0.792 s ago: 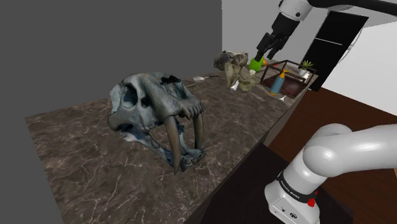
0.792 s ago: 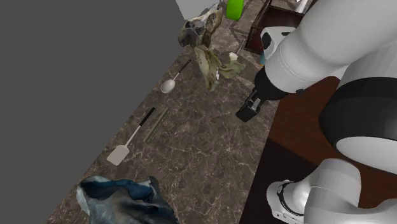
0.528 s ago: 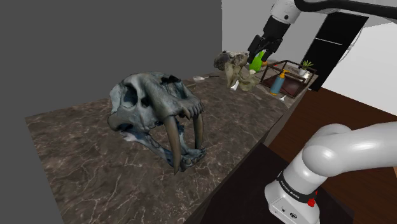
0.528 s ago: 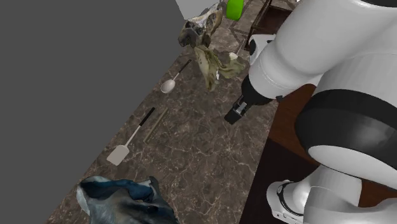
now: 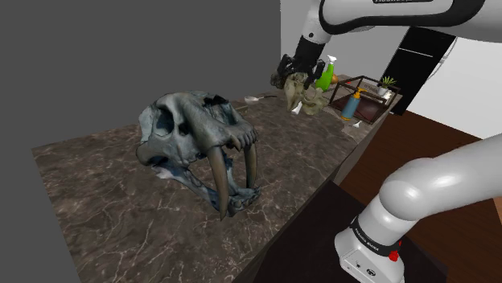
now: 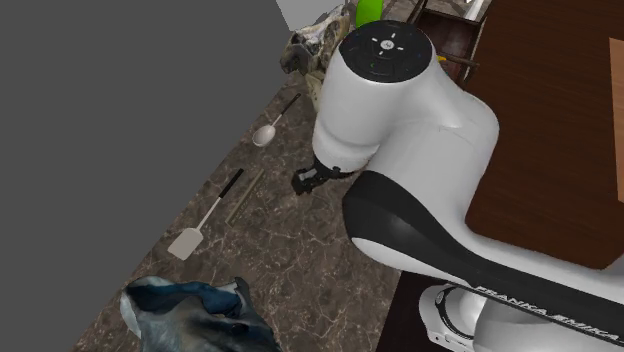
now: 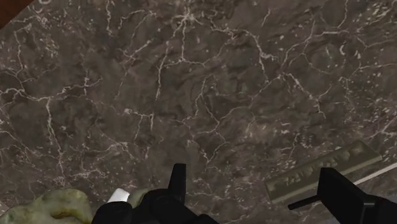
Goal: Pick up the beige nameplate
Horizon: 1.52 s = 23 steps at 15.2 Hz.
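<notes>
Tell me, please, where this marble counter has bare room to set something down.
Bare: the dark marble counter between the thin beige nameplate and its front edge, and the near corner by the dark sabre-toothed skull. Crowded: far end, around the small greenish skull.

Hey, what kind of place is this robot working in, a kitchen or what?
Likely a home, perhaps a kitchen or living area, though oddly furnished: a dark marble counter holds a spatula and a spoon along with a sabre-toothed skull, with a reddish wood floor beyond.
</notes>
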Tool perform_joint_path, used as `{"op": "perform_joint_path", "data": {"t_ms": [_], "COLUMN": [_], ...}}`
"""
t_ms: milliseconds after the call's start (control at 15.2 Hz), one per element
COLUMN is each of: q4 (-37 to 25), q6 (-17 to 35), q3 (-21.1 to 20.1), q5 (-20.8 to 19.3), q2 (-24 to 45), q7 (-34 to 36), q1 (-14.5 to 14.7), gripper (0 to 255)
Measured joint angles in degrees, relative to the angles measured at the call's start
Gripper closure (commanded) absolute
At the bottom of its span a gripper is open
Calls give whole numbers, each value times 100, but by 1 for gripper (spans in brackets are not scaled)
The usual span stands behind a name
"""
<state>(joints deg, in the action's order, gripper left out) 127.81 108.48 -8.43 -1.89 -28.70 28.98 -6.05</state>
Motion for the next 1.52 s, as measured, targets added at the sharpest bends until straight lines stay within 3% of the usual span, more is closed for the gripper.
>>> {"op": "perform_joint_path", "data": {"t_ms": [660,1254,1518], "q4": [-1240,-2991,-3005], "q6": [656,654,851], "q3": [-671,-522,-478], "q5": [-305,-671,-709], "q2": [2318,4427,4669], "q7": [2990,5234,5486], "q1": [-461,-462,-431], "gripper": [0,0,0]}}
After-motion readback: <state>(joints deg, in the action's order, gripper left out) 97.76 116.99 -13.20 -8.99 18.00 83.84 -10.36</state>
